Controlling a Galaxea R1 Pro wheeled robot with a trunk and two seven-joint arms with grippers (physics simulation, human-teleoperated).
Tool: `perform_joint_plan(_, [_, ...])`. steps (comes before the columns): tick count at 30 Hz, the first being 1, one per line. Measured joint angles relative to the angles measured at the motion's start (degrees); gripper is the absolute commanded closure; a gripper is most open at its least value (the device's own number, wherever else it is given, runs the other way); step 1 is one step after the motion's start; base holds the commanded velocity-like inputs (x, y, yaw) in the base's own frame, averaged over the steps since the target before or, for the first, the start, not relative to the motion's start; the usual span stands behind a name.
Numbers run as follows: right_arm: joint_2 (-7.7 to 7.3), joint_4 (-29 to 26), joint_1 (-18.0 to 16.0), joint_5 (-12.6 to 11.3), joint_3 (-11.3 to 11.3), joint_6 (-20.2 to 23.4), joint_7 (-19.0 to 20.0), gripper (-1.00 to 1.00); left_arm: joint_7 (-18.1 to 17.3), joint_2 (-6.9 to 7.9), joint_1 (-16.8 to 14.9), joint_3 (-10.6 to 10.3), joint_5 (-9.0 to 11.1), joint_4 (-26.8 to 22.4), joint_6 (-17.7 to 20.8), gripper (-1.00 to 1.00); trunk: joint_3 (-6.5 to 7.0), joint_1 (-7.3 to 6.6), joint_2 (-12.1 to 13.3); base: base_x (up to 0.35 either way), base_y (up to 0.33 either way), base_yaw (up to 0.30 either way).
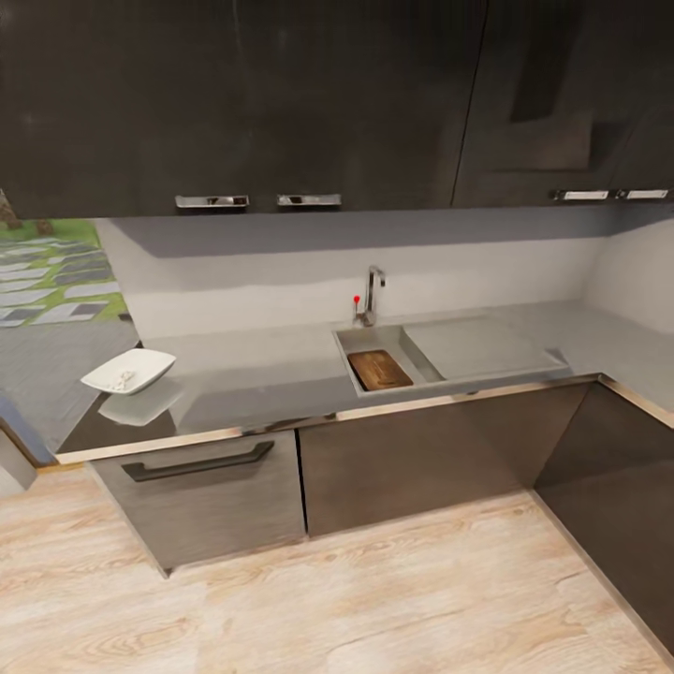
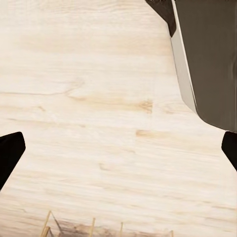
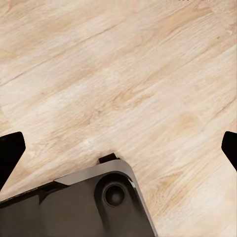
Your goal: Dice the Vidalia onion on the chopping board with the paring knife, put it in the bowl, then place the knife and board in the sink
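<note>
— Looking from the head, where's the brown wooden chopping board [image 1: 379, 369]?
— Inside the grey steel sink [image 1: 412, 370]; white squarish bowl [image 1: 129, 371] sits on the grey countertop [image 1: 253, 384].
— Wrists?
— Left gripper [image 2: 118, 150] and right gripper [image 3: 118, 150] point down at pale wood floor [image 2: 98, 123], fingertips spread wide, grasping nothing.

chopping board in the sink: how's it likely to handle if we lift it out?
The chopping board looks like a rigid wooden slab, so probably stiff, not floppy. It lies flat in the sink basin, near the walls, so getting a tool under an edge may be awkward. Smooth steel beneath: it may slide when pushed.
</note>
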Motion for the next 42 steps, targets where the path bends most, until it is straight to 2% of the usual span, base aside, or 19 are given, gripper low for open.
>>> perform_joint_plan(11, [-0.05, -0.07, 0.00, 0.07, 0.00, 0.07, 0.03, -1.00, 0.00, 0.00, 0.00, -0.02, 0.00, 0.00, 0.00, -1.00, 1.01, 0.00, 0.00, 0.000, 0.000, 0.000])
perform_joint_plan(13, [-0.15, -0.10, 0.00, 0.11, 0.00, 1.70, 0.19, -1.00, 0.00, 0.00, 0.00, -0.01, 0.00, 0.00, 0.00, -1.00, 1.18, 0.00, 0.00, 0.000, 0.000, 0.000])
perform_joint_plan(16, [-0.45, -0.11, 0.00, 0.33, 0.05, 9.84, 1.27, -1.00, 0.00, 0.00, 0.00, -0.02, 0.00, 0.00, 0.00, -1.00, 1.29, 0.00, 0.01, 0.000, 0.000, 0.000])
perform_joint_plan(20, [-0.78, 0.12, 0.07, 0.73, 0.10, 22.25, 5.38, -1.00, 0.00, 0.00, 0.00, -0.01, 0.00, 0.00, 0.00, -1.00, 1.32, 0.00, 0.01, 0.000, 0.000, 0.000])
perform_joint_plan(23, [-1.64, 0.92, 0.14, 0.80, 0.13, 25.13, 6.70, -1.00, 0.00, 0.00, 0.00, -0.01, 0.00, -0.01, 0.00, -1.00, 1.33, 0.00, 0.01, 0.000, 0.000, 0.000])
perform_joint_plan(25, [-2.28, 2.16, 0.15, 0.87, 0.13, 25.80, 7.32, -1.00, 0.00, 0.00, 0.00, -0.01, 0.00, -0.04, 0.00, -1.00, 1.33, 0.00, 0.01, 0.000, 0.000, 0.000])
perform_joint_plan(27, [-2.52, 7.11, 0.15, 0.93, 0.07, 26.22, 9.65, -1.00, 0.00, 0.00, 0.01, -0.02, 0.00, -0.01, 0.00, -1.00, 1.33, 0.00, 0.01, 0.000, 0.000, 0.000])
perform_joint_plan(31, [-1.95, 15.66, 0.14, 0.68, -0.32, 26.26, 10.95, -1.00, 0.00, 0.00, 0.01, -0.01, 0.01, 0.00, 0.00, -1.00, 1.33, 0.00, 0.00, 0.000, 0.000, 0.000])
perform_joint_plan(35, [-0.47, 21.50, 0.15, 0.65, -0.44, 24.70, 11.23, -1.00, 0.00, 0.00, 0.01, -0.03, 0.00, -0.01, 0.00, -1.00, 1.33, 0.00, 0.00, 0.000, 0.000, 0.000])
perform_joint_plan(42, [0.70, 22.20, 0.15, 0.71, -0.24, 23.21, 11.41, -1.00, 0.00, 0.00, 0.01, 0.00, 0.00, -0.02, 0.00, -1.00, 1.33, 0.00, 0.00, 0.000, 0.000, 0.000])
